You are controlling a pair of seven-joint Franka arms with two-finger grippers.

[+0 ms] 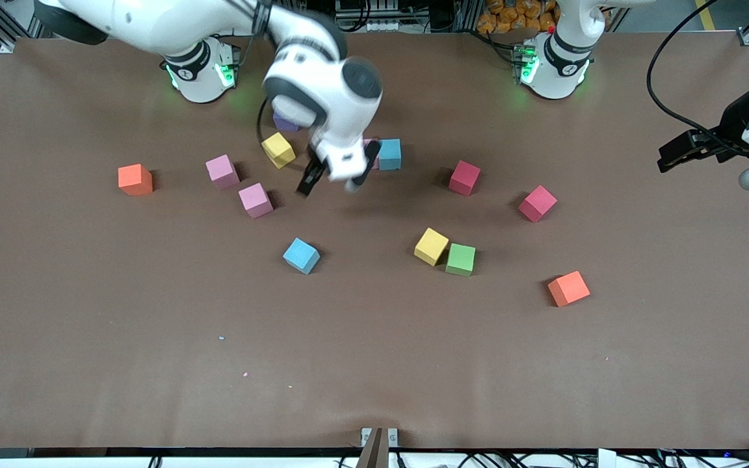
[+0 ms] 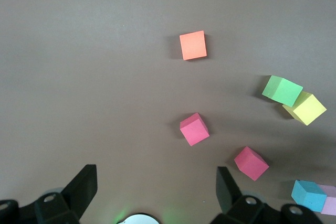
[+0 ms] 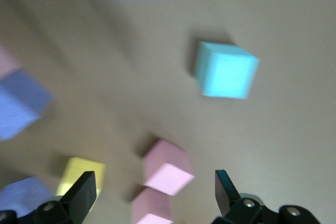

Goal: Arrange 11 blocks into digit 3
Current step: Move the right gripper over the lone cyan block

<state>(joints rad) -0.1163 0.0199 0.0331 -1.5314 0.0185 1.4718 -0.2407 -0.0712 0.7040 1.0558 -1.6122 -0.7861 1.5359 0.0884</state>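
The blocks lie scattered, save for a purple, a pink and a blue one touching in a row, the start of the figure. Toward the right arm's end are two pink point(image 1: 222, 171) point(image 1: 255, 199), a yellow point(image 1: 278, 149) and a half-hidden purple block point(image 1: 285, 122). A blue one point(image 1: 301, 255) lies nearer the front camera. Another blue point(image 1: 389, 154) sits mid-table with a pink sliver beside it. Two crimson point(image 1: 465, 177) point(image 1: 537, 203), a yellow point(image 1: 431, 246) and a green point(image 1: 461, 259) lie toward the left arm's end. My right gripper point(image 1: 339, 175) hangs open and empty above the table between the yellow and blue blocks. In its wrist view point(image 3: 155, 190) the pink blocks point(image 3: 167, 167) show below. My left gripper point(image 1: 673, 155) point(image 2: 155, 187) waits open, raised at its end.
Two orange cubes lie apart from the rest, one point(image 1: 135, 179) near the right arm's end and one point(image 1: 568, 288) point(image 2: 193, 45) toward the left arm's end. The brown table point(image 1: 374, 364) has bare room nearer the front camera. A black cable loops by the left arm.
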